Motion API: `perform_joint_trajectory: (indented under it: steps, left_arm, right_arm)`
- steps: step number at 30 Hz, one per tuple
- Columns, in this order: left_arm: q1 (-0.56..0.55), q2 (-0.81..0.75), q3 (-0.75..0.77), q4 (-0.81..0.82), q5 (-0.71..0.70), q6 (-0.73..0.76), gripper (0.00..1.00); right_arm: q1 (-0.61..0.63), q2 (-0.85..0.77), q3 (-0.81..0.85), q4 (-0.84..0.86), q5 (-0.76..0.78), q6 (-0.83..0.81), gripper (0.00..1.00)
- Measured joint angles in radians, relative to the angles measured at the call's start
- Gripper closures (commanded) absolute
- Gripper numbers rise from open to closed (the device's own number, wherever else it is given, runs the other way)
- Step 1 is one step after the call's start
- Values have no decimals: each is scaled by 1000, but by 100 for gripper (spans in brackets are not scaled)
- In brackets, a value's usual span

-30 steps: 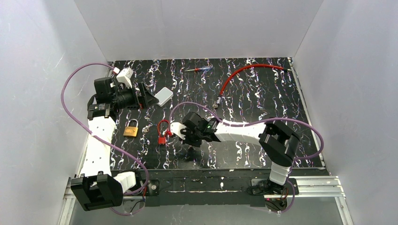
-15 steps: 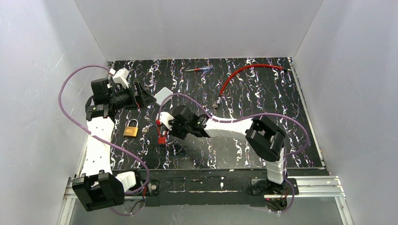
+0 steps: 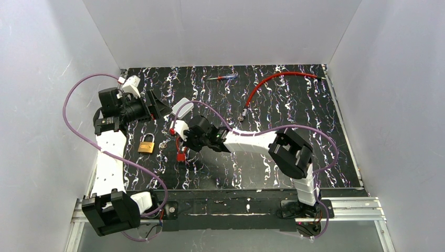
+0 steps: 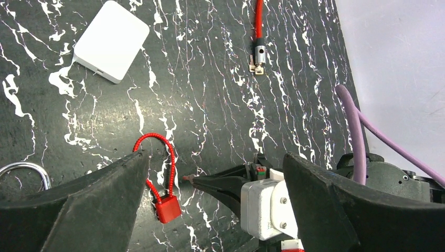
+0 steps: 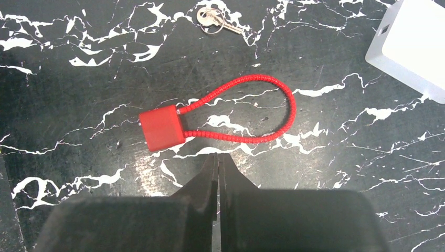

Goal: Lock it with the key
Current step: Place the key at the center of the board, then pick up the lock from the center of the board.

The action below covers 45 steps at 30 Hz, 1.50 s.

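Observation:
A brass padlock (image 3: 147, 144) lies at the left of the black mat, and its steel shackle (image 4: 30, 171) shows in the left wrist view. A small key on a ring (image 3: 165, 143) (image 5: 212, 17) lies just right of it. A red cable lock (image 3: 181, 155) (image 4: 167, 207) (image 5: 162, 127) lies beside that. My right gripper (image 3: 184, 140) (image 5: 218, 156) (image 4: 187, 179) is shut, its tips just above the mat beside the red cable. A tiny reddish bit shows at its tip; I cannot tell what it is. My left gripper (image 3: 159, 104) (image 4: 215, 157) hangs wide open above, holding nothing.
A white box (image 3: 182, 105) (image 4: 111, 41) (image 5: 414, 47) sits behind the right wrist. A red cable with a metal plug (image 3: 267, 83) (image 4: 258, 52) curves across the back right. A blue and red screwdriver (image 3: 221, 77) lies at the back. White walls enclose the mat.
My right arm has swung left and slightly back, bringing its shut tips up to the red cable lock. The left arm drew back a little; it stays open.

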Motion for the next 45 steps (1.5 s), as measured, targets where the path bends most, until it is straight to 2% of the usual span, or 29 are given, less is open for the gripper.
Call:
perform_joint_trajectory:
  steps: [3, 4, 8, 11, 15, 20, 23, 27, 29, 32, 37, 45]
  left_arm:
    - [4, 3, 0, 2, 3, -3, 2]
    - [5, 3, 0, 3, 6, -4, 2]
    - [5, 7, 0, 5, 11, -5, 2]
    - [5, 9, 0, 4, 12, -5, 2]
    - [5, 9, 0, 4, 12, -5, 2]
    - [5, 12, 0, 2, 13, -3, 2]
    - [5, 24, 0, -9, 15, -3, 2]
    - [5, 47, 0, -17, 19, -8, 2]
    - [6, 50, 0, -18, 20, -14, 2]
    - [7, 50, 0, -14, 24, -19, 2]
    - [7, 47, 0, -10, 23, -26, 2]
    - [7, 10, -4, 4, 20, -25, 2]
  right_arm:
    - [-1, 0, -5, 12, 7, 3, 99]
    - [-1, 0, -7, 14, 8, 5, 95]
    - [-7, 9, -11, 14, 6, 18, 67]
    - [-22, 21, -11, 10, -19, 43, 54]
    - [-79, 23, -11, -14, -79, 87, 26]
    - [-176, -20, -36, -43, -148, 124, 14]
    - [-241, -109, -81, -68, -150, 149, 3]
    - [-348, -249, -126, -61, -95, 216, 4]
    - [-410, -303, -135, -55, 23, 268, 5]
    - [-462, -319, -135, -57, 216, 315, 10]
    - [-459, -275, -135, -72, 471, 358, 9]
    - [-529, -108, -55, -101, 571, 429, 12]
